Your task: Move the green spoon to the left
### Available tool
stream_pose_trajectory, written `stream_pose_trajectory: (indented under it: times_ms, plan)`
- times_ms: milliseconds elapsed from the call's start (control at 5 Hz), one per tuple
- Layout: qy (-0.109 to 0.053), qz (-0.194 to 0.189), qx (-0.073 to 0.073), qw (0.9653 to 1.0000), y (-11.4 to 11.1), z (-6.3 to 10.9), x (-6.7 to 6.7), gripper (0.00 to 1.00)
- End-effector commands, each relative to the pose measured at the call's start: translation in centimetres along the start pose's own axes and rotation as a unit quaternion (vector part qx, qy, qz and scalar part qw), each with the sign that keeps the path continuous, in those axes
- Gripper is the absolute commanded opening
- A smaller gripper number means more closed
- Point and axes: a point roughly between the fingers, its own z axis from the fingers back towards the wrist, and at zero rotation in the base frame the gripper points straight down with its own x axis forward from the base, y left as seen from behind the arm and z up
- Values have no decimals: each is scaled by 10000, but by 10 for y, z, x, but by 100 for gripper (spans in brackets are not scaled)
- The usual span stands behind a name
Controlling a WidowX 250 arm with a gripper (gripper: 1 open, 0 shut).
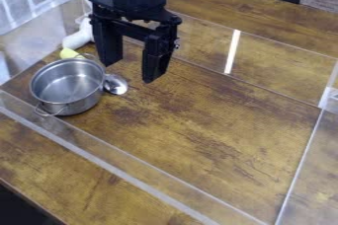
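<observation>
1. One steel pot (69, 85) stands near the desk's (199, 140) left edge, upright, its round mouth open to view and a small handle at its front left rim.
2. One green spoon (95, 63) lies just behind and to the right of the pot, close to its rim; whether the two touch cannot be told.
3. The spoon's yellow-green end (69, 53) sits toward the desk's back left corner, and its metallic bowl (115, 87) sits toward the front right, beside the pot.
4. Its long axis therefore runs on a diagonal, from back left to front right, though the middle of the handle is hidden behind the pot.
5. One gripper (128, 59) hangs over the spoon, pointing down at the desk.
6. Its two fingers (156, 59) stand spread wide apart, with nothing held between them.
7. The right half of the desk shows only wood grain and pale strips crossing it.
</observation>
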Motion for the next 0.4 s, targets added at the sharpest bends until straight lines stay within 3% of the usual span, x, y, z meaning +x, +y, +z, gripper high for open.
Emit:
stream_pose_trajectory:
  times_ms: [0, 200]
  plan:
    - [1, 24, -8, 10000, 3, -2, 3, 100]
    - [-23, 69, -22, 10000, 7, -2, 6, 100]
